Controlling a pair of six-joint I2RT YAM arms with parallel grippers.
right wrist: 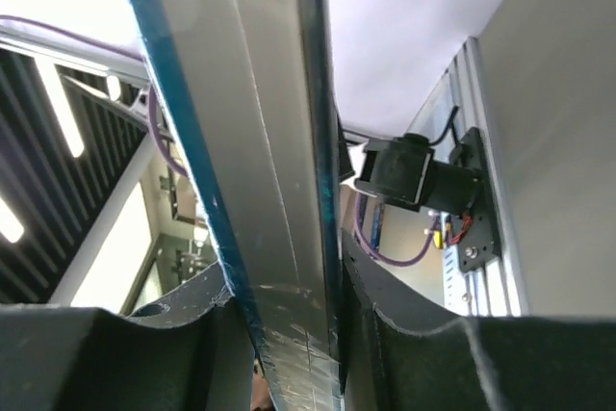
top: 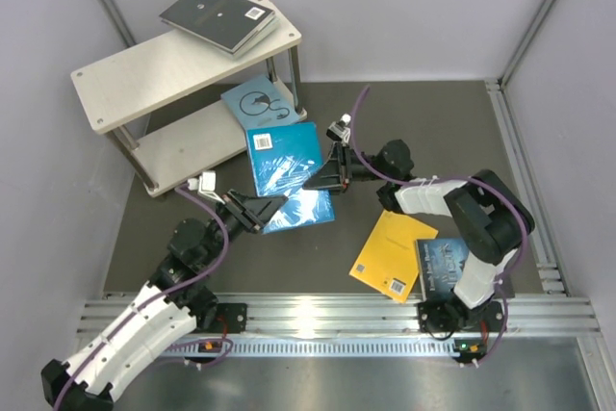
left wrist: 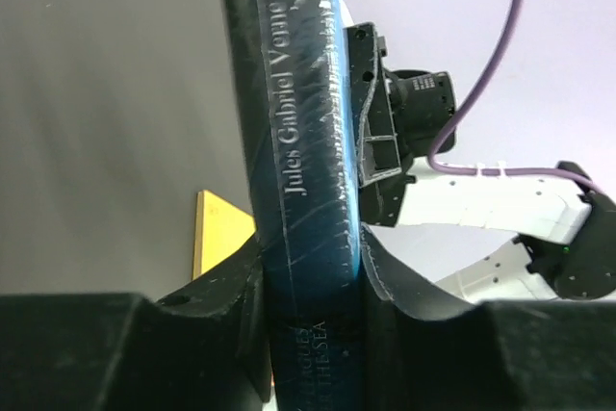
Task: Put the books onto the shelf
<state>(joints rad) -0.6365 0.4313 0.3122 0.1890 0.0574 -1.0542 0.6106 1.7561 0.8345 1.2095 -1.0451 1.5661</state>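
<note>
Centrally, over the middle of the tabletop (top: 433, 141), the bright blue book (top: 284, 156) is shared by both arms. The left gripper (top: 276, 207) reaches in from 7 o'clock and is closed across the spine, one finger pressed on each cover. The right gripper (top: 318, 175) comes from 3 o'clock and is closed on the opposite side of the same volume. This double hold reads as a hand-over. The shelf (top: 173, 69) stands at 10 o'clock, on the left arm's side and a long stretch for the right arm, so passing the book across would bring it to the nearer arm. A grip over the spine also keeps a thick book stiff and its pages shut. Two dark books (top: 219, 16) lie stacked flat on the far right end of the upper board. A light blue book with a black swirl (top: 255, 101) rests at the shelf's right end, between the held book and the lower board. Whether the two touch cannot be told. That book and the thin metal posts (top: 295, 79) beside it look the likeliest obstruction to a direct approach. At 4 o'clock a yellow book (top: 393, 255) lies flat just beside a dark blue book (top: 441, 271), which is partly hidden under the right arm. Both are well apart from the shelf.
</note>
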